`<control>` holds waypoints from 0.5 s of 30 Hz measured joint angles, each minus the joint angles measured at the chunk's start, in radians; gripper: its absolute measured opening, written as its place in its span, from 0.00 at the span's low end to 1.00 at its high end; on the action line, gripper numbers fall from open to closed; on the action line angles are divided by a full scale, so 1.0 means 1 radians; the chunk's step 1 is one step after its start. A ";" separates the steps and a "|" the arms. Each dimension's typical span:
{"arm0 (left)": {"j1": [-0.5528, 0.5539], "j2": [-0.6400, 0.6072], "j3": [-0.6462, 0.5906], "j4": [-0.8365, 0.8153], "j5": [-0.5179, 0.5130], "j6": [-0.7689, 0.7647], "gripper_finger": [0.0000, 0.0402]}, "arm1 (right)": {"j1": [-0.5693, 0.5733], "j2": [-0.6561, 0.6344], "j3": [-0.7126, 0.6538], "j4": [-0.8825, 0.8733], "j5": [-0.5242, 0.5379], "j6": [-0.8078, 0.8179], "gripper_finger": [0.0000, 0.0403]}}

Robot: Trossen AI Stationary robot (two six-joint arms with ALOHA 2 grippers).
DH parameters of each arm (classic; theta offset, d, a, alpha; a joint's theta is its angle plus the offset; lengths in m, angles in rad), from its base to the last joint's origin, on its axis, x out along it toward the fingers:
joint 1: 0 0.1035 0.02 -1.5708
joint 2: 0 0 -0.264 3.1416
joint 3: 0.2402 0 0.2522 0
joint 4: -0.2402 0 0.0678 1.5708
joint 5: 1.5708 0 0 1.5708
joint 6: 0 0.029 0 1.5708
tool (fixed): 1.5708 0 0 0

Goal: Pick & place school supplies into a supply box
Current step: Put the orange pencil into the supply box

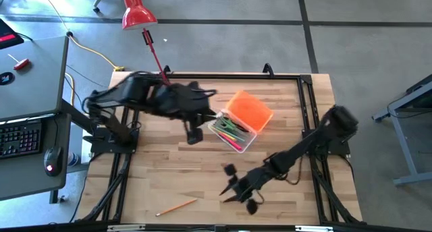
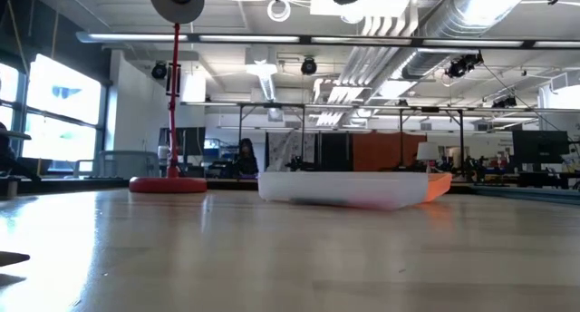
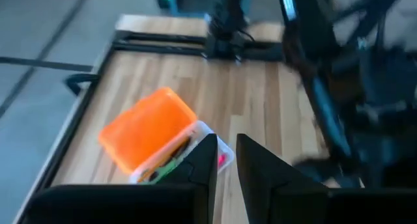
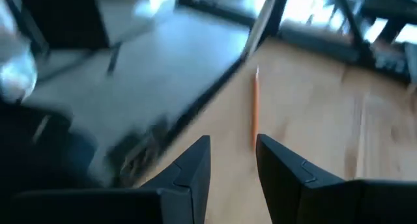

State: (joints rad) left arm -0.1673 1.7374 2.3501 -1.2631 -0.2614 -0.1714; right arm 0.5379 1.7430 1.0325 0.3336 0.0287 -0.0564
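The supply box (image 1: 233,132), clear plastic, stands near the table's middle with several coloured pencils and pens (image 3: 171,160) inside. Its orange lid (image 1: 248,110) lies against the box's far side. One orange pencil (image 1: 177,206) lies flat on the table near the front edge, and it also shows in the right wrist view (image 4: 255,107). My left gripper (image 1: 194,134) hovers high just left of the box, its fingers (image 3: 225,165) slightly apart with nothing between them. My right gripper (image 1: 229,190) is open, low over the table, right of the pencil and pointing toward it (image 4: 232,159).
A red desk lamp has its base (image 2: 168,183) near the table's back edge, left of the middle, and its head (image 1: 138,15) reaches beyond the table. A black frame rail (image 1: 307,104) runs around the table. Bare wood (image 1: 169,171) lies between the box and the pencil.
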 joint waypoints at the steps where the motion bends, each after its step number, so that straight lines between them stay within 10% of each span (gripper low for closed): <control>1: -0.018 -0.012 0.000 -0.004 -0.034 -0.026 0.22 | -0.001 0.041 0.000 0.090 0.015 0.005 0.26; 8: -0.125 -0.042 -0.004 -0.028 -0.120 -0.125 0.22 | -0.008 0.314 0.036 0.480 0.051 0.006 0.26; 15: -0.149 -0.044 -0.003 -0.027 -0.142 -0.126 0.21 | -0.043 0.506 0.290 0.298 -0.060 -0.005 0.26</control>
State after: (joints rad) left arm -0.3164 1.6938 2.3472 -1.2903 -0.4038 -0.2972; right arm 0.4950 2.2486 1.3229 0.6319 -0.0316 -0.0612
